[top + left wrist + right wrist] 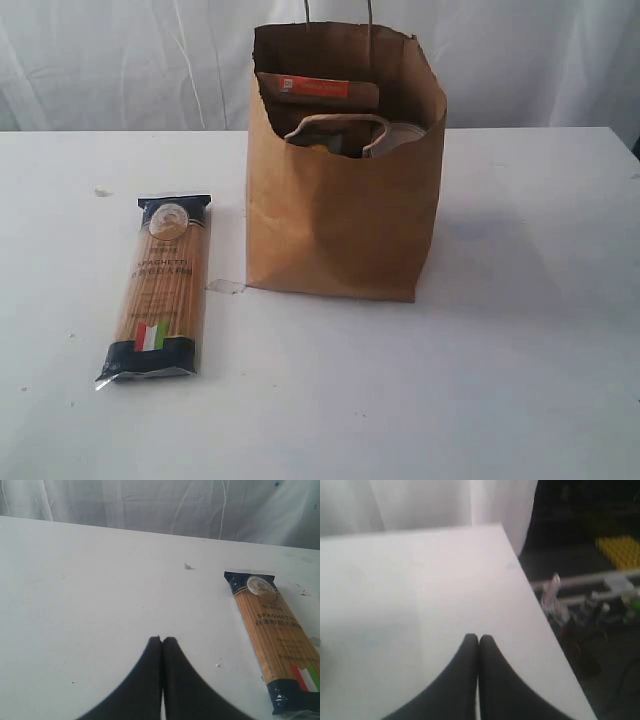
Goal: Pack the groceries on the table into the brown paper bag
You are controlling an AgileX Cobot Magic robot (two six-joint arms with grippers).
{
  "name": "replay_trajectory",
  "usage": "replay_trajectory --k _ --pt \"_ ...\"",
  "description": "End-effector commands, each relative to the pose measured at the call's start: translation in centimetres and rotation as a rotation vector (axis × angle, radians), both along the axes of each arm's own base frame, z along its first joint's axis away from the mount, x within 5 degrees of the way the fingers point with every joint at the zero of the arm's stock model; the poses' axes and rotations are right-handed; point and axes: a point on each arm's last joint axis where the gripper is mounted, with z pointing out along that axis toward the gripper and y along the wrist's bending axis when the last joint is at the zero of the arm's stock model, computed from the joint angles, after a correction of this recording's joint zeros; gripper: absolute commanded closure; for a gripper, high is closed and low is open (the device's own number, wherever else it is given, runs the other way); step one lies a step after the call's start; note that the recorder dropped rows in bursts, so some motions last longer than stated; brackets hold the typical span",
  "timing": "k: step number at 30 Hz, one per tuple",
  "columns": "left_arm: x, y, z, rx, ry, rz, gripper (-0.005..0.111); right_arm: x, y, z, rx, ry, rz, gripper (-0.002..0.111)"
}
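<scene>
On white table (520,380), brown paper bag (340,230), white curtain (120,60) behind

Bag (340,220) stands upright on the counter (520,380), roughly mid-width and toward the back. Spaghetti (160,290) lies flat on the counter left of the bag, near it but not touching, running front to back and reaching further forward than the bag. In the bag, the pouch (318,92) leans on the back wall. A round thing (405,138) sits lower, right of the pouch, can't tell which item. A scrap (103,192) lies behind-left of the spaghetti. A curtain (120,60) hangs behind the counter.
</scene>
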Motion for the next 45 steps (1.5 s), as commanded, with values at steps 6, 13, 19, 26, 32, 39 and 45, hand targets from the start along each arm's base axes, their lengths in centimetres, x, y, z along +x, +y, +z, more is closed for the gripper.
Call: replay_trajectory --k 6,13,19,26,32,39,45 --pt "0.0 0.0 -0.1 0.004 0.002 0.003 0.107 -11.5 2.3 2.4 -0.055 -0.363 0.097 0.108" --pt "0.0 0.0 -0.1 0.004 0.002 0.003 0.107 -15.2 2.7 2.7 0.025 -0.522 0.142 0.108" --pt "0.0 0.0 -0.1 0.004 0.002 0.003 0.107 -15.8 2.8 2.6 0.018 -0.584 0.149 0.108" --pt "0.0 0.0 -0.2 0.003 0.004 0.004 0.107 -14.5 3.4 -6.2 0.013 -0.778 0.21 0.108" --pt "0.0 0.0 -0.1 0.003 0.001 0.002 0.107 -13.6 2.7 -13.7 0.068 -0.23 0.121 0.108" --pt "0.0 0.0 -0.1 0.003 0.001 0.002 0.107 -13.7 2.7 -13.9 -0.077 -0.188 0.165 0.108" --pt "0.0 0.0 -0.1 0.002 0.001 0.003 0.107 -13.7 2.6 -13.9 -0.073 -0.192 0.147 0.108"
